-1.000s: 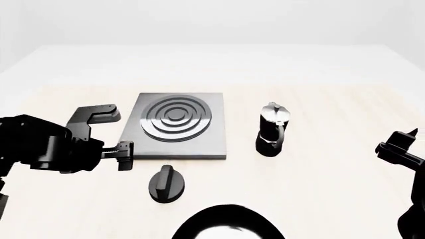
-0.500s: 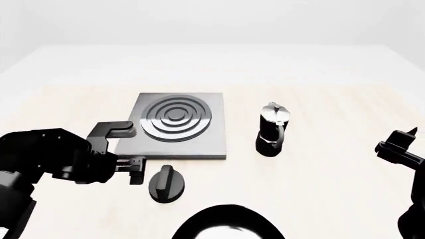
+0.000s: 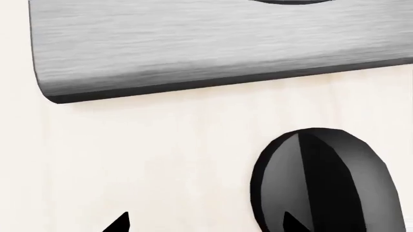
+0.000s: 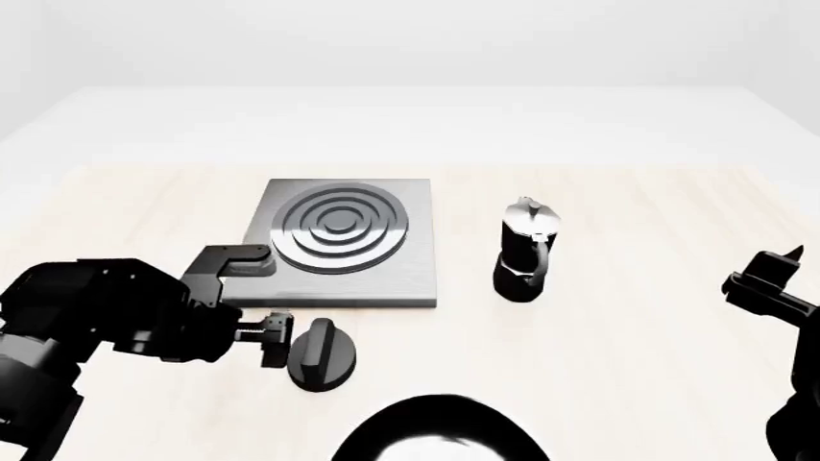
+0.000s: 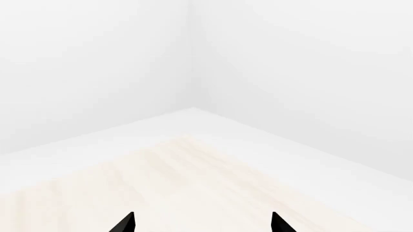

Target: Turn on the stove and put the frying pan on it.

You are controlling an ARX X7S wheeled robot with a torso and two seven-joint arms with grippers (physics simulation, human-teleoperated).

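Nearest the robot, the frying pan (image 4: 440, 430) sits at the bottom edge of the head view, cut off so that only part of its glossy rim and inside shows; its handle is out of frame. It lies on the table (image 4: 640, 365), well short of the stove, so placing it looks like the later step.

Just beyond it is the small black knob (image 4: 322, 353), lying apart from the slab on the bare tabletop. The left gripper (image 4: 263, 305) is beside the knob on its left, jaws spread wide and holding nothing. One finger reaches up toward the slab's near corner, the other sits just beside the knob. In the left wrist view two dark fingertips (image 3: 119, 224) show at the frame edge with the knob (image 3: 322, 181) partly behind one of them, so the jaws seem offset rather than straddling it, though the crop makes this hard to judge. The likely aim is to grip and pick up the knob.

Farther on lies the stove (image 4: 344, 242), its burner rings bare. The moka pot (image 4: 527, 250) stands upright to its right, clear of the slab.

The right gripper (image 4: 769, 279) hovers at the far right, idle and empty, its tips well parted in the right wrist view (image 5: 201, 222)
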